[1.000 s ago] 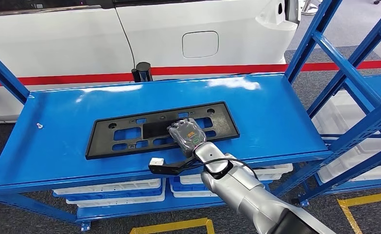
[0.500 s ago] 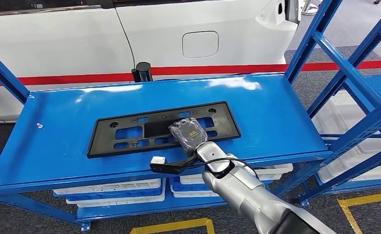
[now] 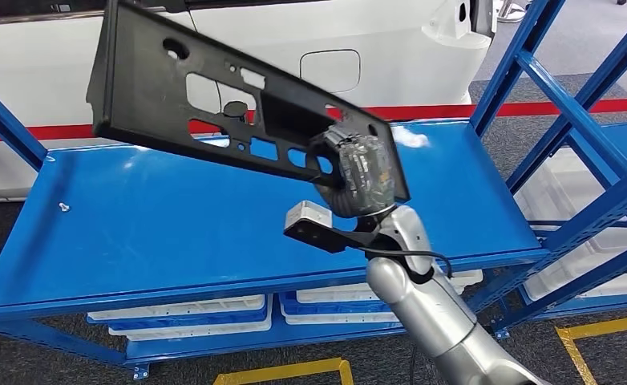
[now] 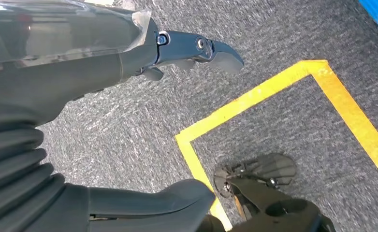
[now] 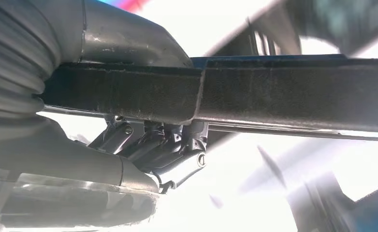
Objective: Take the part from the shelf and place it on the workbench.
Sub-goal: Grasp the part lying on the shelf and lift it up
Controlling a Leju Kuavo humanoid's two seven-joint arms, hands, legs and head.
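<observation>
Above the glossy blue metal shelf (image 3: 134, 233), the right hand (image 3: 357, 172) grips a flat, matte black plastic part (image 3: 214, 104), a long rectangular frame pierced with cut-outs and round holes. It is clear of the shelf, tilted, its far-left end highest, its right end clamped in the hand. From the right wrist, the part's rough dark edge (image 5: 274, 96) lies between thumb and curled fingers (image 5: 172, 145). The left hand (image 4: 129, 53) hangs over speckled grey carpet with yellow tape (image 4: 254, 101), fingers apart and holding nothing.
</observation>
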